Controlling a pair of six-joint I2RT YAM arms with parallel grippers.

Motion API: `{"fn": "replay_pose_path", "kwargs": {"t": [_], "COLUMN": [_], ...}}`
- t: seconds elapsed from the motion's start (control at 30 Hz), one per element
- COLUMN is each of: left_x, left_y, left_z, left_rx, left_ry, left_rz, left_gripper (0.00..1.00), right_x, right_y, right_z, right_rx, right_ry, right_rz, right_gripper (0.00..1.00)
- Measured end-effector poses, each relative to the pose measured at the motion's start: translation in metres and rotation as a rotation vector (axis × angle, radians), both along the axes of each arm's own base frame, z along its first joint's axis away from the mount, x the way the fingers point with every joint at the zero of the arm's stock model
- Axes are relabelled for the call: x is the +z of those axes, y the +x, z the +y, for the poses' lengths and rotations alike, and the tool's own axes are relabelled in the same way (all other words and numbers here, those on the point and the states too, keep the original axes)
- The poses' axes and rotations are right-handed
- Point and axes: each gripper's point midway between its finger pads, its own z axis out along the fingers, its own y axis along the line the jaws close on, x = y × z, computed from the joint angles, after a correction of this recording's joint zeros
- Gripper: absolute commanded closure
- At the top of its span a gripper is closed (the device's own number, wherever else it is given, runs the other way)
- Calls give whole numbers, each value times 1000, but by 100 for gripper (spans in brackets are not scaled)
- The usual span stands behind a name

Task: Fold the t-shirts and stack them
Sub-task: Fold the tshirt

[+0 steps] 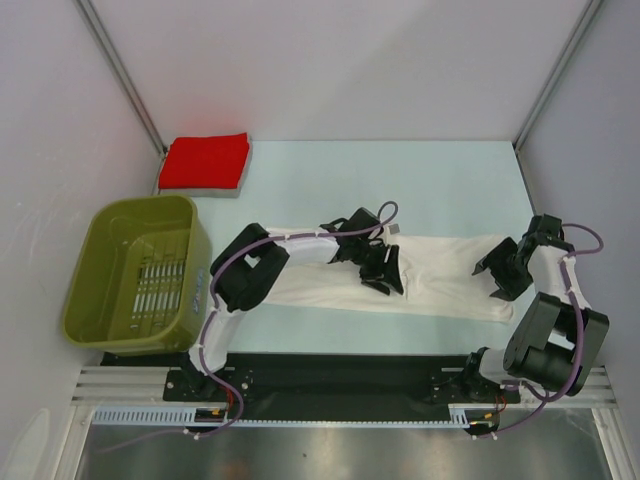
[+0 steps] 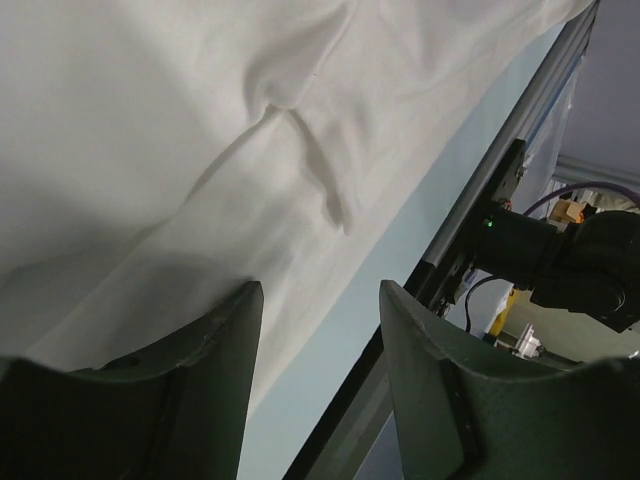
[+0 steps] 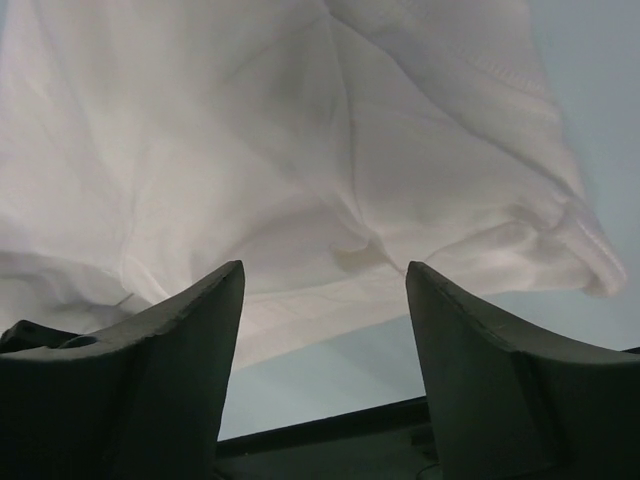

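You have the white t-shirt (image 1: pixel 440 275) lying as 1 long band on the counter (image 1: pixel 420 180), close to the near edge. Its long axis runs left to right, roughly along that edge, so both pairs of jaws face it across its short width.

The left jaws (image 1: pixel 380 275) hang over the middle of the band. In the left wrist view (image 2: pixel 320 295) they stand apart with nothing between them. The white cloth (image 2: pixel 200 120) lies ahead of and under the fingers, and its near edge runs diagonally between them.

The right jaws (image 1: pixel 500 272) sit at the band's right end, so that arm is the nearer one to that end. In the right wrist view (image 3: pixel 325 275) they are also spread and empty. The cloth (image 3: pixel 250 150) starts just ahead of the tips, and a thicker hemmed end bunches to their right.

My reading is that the next grasp turns on this. Each pair needs to drop onto the near long edge in front of it, not reach along the band.

The red t-shirt (image 1: pixel 205 160) lies folded at the far left corner of the counter on a grey layer, well apart from both arms. The olive-green basket (image 1: pixel 85 270) stands off the left edge.

You have no brand, label or writing to read in any view, and no print shows on the white cloth.
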Motion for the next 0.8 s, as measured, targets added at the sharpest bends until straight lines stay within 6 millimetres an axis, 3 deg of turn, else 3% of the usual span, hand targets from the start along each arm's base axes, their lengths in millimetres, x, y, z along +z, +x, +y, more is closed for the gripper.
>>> {"fn": "replay_pose_path", "kwargs": {"t": [0.3, 0.57, 0.8], "left_x": [2, 0, -2], "left_y": [-7, -6, -9], "left_z": [-16, -31, -35], "left_rx": [-7, 3, 11], "left_ry": [-7, -14, -5], "left_rz": [11, 26, 27], "left_gripper": [43, 45, 58], "right_x": [-6, -10, -15], "right_y": [-19, -17, -25], "right_z": [13, 22, 22], "right_rx": [-38, -3, -39], "right_ry": [45, 52, 28], "right_rz": [46, 39, 85], "right_gripper": [28, 39, 47]}}
